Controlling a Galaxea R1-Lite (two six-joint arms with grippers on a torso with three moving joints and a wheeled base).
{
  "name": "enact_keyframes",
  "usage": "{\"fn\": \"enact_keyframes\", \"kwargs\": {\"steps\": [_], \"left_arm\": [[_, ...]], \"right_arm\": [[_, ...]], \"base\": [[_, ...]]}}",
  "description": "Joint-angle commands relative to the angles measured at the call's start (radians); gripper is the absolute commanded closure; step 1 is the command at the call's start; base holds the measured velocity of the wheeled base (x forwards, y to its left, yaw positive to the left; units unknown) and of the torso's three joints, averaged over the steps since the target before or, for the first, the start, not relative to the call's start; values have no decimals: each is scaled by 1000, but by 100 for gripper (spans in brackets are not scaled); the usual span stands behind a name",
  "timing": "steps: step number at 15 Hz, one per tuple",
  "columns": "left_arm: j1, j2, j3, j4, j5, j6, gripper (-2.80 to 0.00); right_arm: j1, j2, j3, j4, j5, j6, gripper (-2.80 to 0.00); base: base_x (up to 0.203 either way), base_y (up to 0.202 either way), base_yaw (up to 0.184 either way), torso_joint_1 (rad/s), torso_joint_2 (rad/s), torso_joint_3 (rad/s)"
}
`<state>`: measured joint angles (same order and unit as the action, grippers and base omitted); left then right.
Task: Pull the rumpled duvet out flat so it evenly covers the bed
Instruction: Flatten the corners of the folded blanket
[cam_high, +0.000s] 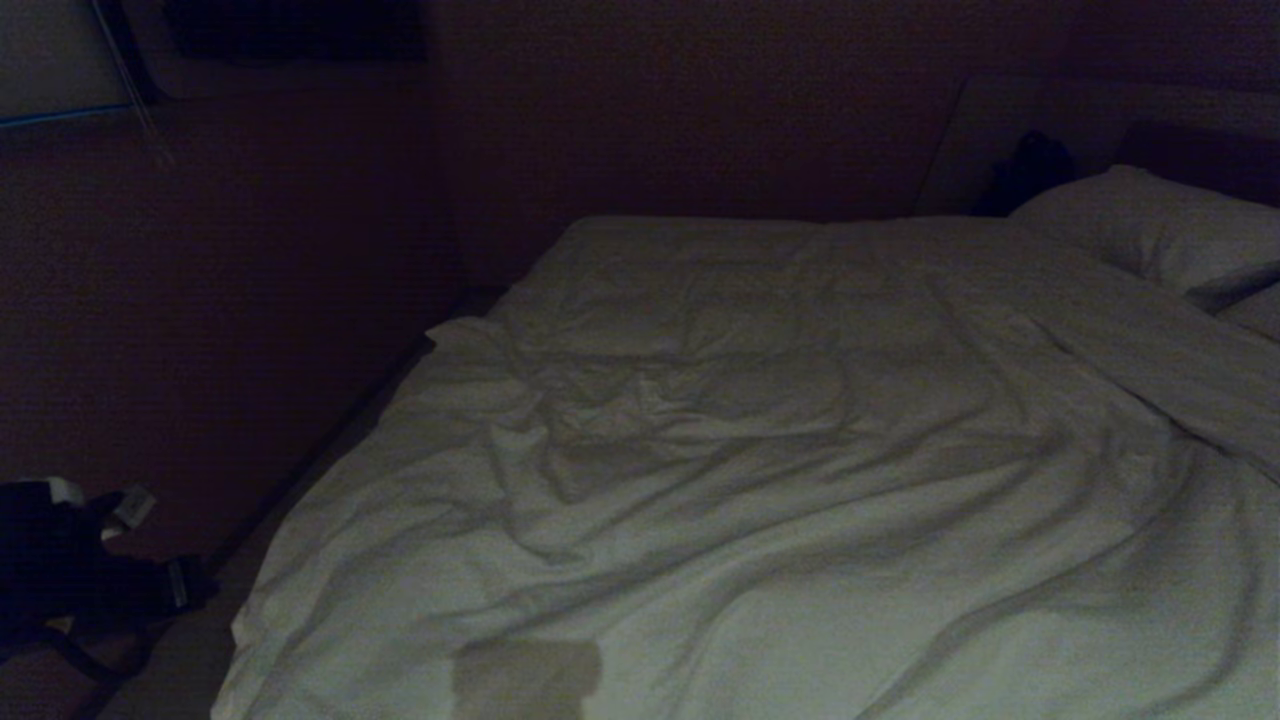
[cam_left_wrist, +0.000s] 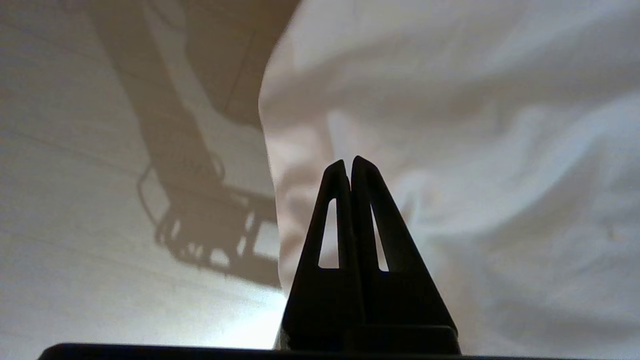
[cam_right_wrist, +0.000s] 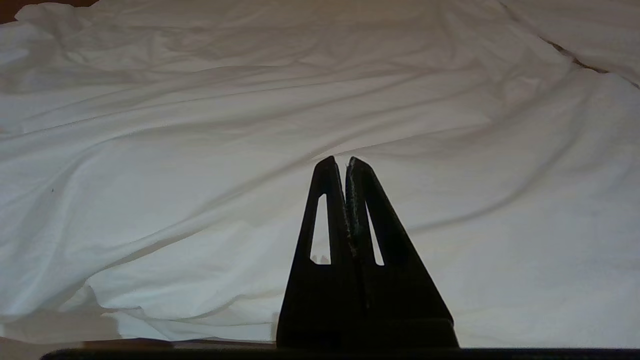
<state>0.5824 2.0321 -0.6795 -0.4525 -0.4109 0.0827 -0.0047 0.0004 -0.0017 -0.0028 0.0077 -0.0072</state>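
Duvet (cam_high: 760, 450) lies across most of the bed (cam_high: 330, 440), reaching up to the pillow (cam_high: 1150, 230) at 2 o'clock in the head view. I'd call it mostly spread, not finished: heavy creases bunch at centre-left, and the edge near 9 o'clock looks uneven with a small folded corner. What's left, as I judge it: pull that side and the near edge flat.

Left pincer (cam_left_wrist: 348, 162) is clenched on nothing, tips together, beside the duvet's hanging edge (cam_left_wrist: 450, 175) with the floor (cam_left_wrist: 75, 200) next to it. Right pincer (cam_right_wrist: 340, 161) is likewise clenched and empty, over the duvet (cam_right_wrist: 200, 150).

No brands, labels or readable writing anywhere.
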Motion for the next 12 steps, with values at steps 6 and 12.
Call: {"fn": "enact_keyframes", "kwargs": {"steps": [6, 12], "left_arm": [[60, 34, 44, 1, 10, 11, 0], [17, 73, 90, -2, 190, -3, 0]], "right_arm": [[0, 1, 0, 0, 0, 0, 0], [0, 1, 0, 0, 0, 0, 0]], "base": [[0, 0, 0, 0, 0, 0], [0, 0, 0, 0, 0, 0]]}}
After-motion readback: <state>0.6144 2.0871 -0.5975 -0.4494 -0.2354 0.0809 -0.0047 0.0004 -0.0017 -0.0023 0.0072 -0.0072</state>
